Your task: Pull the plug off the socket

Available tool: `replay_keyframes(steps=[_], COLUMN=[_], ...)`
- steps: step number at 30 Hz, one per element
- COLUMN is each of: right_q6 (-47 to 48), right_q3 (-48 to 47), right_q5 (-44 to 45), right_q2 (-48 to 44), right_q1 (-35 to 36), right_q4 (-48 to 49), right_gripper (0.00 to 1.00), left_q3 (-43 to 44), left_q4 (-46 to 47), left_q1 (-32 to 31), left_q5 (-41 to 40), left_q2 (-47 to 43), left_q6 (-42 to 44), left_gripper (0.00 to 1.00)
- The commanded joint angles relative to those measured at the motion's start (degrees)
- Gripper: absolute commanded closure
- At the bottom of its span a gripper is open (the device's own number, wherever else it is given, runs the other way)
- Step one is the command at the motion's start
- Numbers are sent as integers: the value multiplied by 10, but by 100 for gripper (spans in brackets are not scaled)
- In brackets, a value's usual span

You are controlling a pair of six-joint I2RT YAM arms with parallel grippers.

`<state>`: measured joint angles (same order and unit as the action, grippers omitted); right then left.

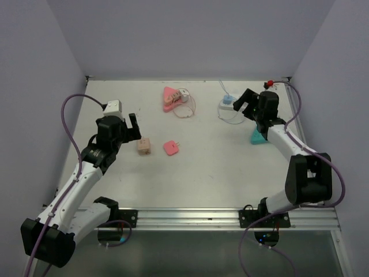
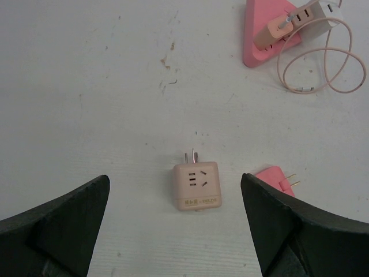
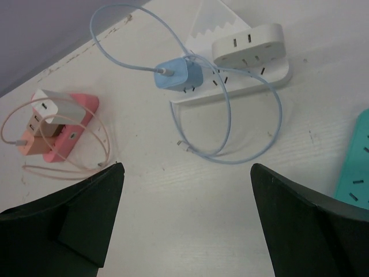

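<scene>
Left pincer (image 2: 174, 178): jaws fully apart, holding nothing. It hangs over the surface (image 1: 219, 173) at about 9 o'clock from centre in the top view.
Under left pincer: beige cube adapter (image 2: 197, 186) lies between the fingers in the wrist view, prongs pointing to 12 o'clock. A loose pink plug (image 2: 274, 179) lies at its 3 o'clock, close but apart.
Right pincer (image 3: 187, 166): jaws wide apart, nothing gripped. It hovers at about 1 o'clock of the surface.
Blue plug (image 3: 176, 74): sits on the white socket (image 3: 253, 43), ahead of the right pincer at 12 o'clock in the wrist view. No finger touches it.
Blue cable (image 3: 271, 130): runs from the blue plug and loops across the socket base onto the surface.
Pink socket (image 2: 259, 34): at 12 o'clock of the surface. It carries a white plug (image 3: 52, 107) and a beige plug (image 3: 31, 141), with a thin pinkish cord coiled beside it.
Teal socket (image 3: 357, 161): at 3 o'clock of the right pincer, partly out of frame.
</scene>
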<state>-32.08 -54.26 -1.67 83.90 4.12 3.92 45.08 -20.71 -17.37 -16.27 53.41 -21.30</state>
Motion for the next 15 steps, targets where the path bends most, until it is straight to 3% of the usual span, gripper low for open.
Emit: replay_keyframes(steps=[1,9,15], right_q6=[11,12,15], right_q3=[-68,-209,-339], right_q5=[54,158,167], right_q2=[54,180,293], right_q1=[4,4,3], right_q4=[41,26,-29], right_gripper=[5,6,6], left_q3=[-6,-7,-6], left_q4=[8,9,9], left_q1=[4,5,8], left_q5=[-4,4,6], left_q2=[1,17,25], left_q6=[14,16,17], left_gripper=[0,0,0])
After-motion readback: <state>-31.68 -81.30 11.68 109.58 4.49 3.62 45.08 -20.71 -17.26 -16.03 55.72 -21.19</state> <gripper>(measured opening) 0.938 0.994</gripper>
